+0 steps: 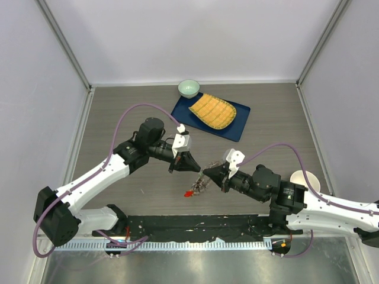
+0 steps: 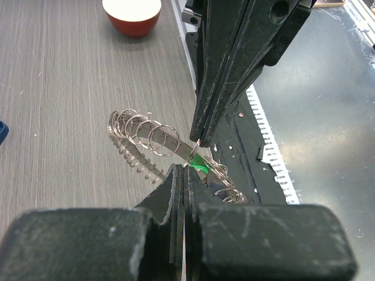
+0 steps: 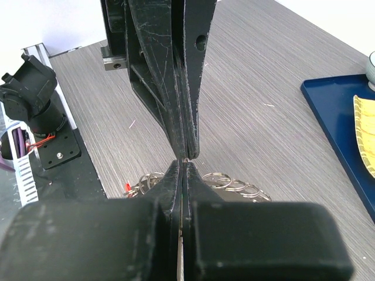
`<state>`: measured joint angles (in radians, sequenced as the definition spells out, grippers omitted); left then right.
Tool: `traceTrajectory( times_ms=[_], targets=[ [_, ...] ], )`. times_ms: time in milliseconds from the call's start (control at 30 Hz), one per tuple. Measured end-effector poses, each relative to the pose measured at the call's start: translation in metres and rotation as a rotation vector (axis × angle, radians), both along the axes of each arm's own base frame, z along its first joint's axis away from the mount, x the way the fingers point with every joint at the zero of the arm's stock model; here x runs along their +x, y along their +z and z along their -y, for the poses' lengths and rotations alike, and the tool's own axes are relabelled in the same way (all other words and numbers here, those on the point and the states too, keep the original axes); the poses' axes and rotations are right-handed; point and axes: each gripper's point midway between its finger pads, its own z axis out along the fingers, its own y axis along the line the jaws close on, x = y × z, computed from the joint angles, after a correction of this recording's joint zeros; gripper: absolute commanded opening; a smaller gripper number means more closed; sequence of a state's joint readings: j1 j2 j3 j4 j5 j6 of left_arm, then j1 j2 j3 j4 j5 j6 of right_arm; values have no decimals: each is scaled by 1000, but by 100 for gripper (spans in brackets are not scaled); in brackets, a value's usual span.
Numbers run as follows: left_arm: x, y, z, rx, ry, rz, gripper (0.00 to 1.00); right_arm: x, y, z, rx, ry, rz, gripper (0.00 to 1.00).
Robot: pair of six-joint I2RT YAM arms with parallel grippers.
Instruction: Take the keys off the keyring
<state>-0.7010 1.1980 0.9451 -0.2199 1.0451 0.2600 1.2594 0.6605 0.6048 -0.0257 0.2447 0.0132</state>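
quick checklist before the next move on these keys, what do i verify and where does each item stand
1. Left gripper shut: ok.
2. Right gripper shut: ok.
3. Both tips meeting just above the bunch of keys: ok, nearly touching.
4. Ring wire between the tips firmly pinched by either gripper: cannot tell.
5. Any key already free of the bunch: cannot tell; it looks like one cluster.
6. Red bowl well away from the bunch: ok.
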Motion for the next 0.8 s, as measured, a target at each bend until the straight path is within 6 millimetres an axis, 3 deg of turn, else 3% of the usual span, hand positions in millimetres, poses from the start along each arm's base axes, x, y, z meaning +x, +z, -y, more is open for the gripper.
traceTrajectory(
  times_ms=[567, 800],
  targets=[
    [3, 2, 1, -5, 18, 3, 0, 1, 2, 1, 11, -5, 4, 1],
    [5, 4, -1, -4, 47, 22, 0, 1, -8, 2, -4, -14, -16, 1]
  ],
)
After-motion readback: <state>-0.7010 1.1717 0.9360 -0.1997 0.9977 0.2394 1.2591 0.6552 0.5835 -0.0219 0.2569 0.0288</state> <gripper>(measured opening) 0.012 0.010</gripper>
